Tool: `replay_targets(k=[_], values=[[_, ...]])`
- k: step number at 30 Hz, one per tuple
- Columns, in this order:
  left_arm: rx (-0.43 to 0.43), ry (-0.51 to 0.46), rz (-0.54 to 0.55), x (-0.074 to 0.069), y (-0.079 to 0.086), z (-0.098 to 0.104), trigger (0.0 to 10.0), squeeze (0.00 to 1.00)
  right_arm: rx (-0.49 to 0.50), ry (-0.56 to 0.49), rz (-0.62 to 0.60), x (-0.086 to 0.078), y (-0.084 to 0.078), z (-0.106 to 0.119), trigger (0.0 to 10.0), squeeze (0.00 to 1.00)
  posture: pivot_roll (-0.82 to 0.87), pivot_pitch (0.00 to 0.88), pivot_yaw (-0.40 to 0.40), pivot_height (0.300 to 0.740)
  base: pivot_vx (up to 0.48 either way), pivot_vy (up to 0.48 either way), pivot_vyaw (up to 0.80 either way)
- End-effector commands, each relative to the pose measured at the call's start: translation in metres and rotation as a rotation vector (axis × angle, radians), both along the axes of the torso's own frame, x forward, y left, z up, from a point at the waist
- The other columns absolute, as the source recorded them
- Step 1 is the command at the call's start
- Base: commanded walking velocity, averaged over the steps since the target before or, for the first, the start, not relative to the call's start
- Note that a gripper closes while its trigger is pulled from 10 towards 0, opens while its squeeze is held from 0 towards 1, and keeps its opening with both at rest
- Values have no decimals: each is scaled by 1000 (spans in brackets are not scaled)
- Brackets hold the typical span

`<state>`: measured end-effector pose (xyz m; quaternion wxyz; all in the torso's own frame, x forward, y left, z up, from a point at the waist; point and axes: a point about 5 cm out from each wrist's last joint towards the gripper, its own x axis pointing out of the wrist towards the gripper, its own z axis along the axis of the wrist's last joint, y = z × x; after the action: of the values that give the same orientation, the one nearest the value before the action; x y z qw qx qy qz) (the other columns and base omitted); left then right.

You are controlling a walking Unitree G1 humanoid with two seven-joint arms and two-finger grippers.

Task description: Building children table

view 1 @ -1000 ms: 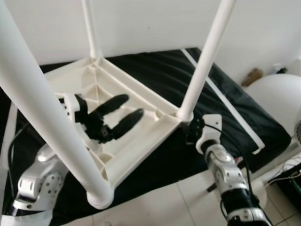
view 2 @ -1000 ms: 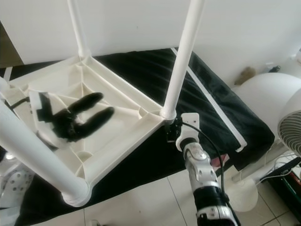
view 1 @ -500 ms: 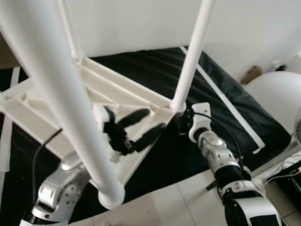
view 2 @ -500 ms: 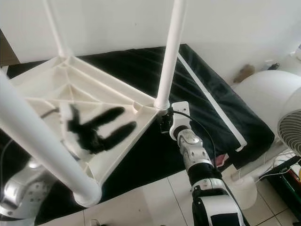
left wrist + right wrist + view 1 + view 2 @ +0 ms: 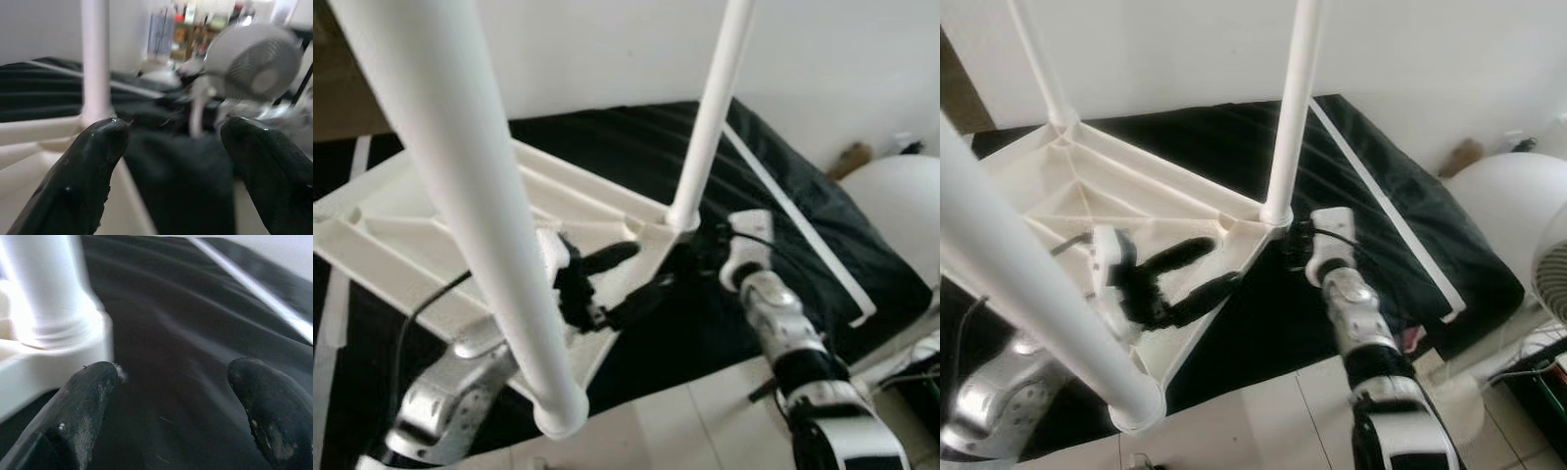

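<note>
The white children's table [image 5: 1087, 186] lies upside down on a black mat [image 5: 1234, 137], its legs pointing up. One leg [image 5: 1293, 108] is screwed in at the near right corner, another leg [image 5: 480, 196] looms close to my head, and a third leg [image 5: 1038, 69] stands at the back. My left gripper [image 5: 1222, 262] is open over the table's front edge, close to that right corner. My right gripper [image 5: 1295, 257] is open at the same corner from the other side, its fingers [image 5: 83, 406] beside the leg base [image 5: 44, 298], gripping nothing.
A white strip [image 5: 1381, 196] runs across the mat on the right. A rounded white object [image 5: 1498, 196] and a fan [image 5: 254, 63] stand beyond the mat's right edge. Tiled floor [image 5: 1263, 411] lies in front of the mat.
The view has shifted. My left gripper has moved from the middle of the table's underside toward the near right corner. The right gripper has stayed at that corner.
</note>
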<state>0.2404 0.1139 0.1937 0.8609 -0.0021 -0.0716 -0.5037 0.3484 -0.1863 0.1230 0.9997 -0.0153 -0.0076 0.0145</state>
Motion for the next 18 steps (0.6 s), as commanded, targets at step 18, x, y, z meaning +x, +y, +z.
replay_targets(k=[18], values=[[406,93,-250,-24,72,-20,10000,0,-17,-77,-21,-38,-33,2,10000,0,14,86,-14,740,0,0,0]])
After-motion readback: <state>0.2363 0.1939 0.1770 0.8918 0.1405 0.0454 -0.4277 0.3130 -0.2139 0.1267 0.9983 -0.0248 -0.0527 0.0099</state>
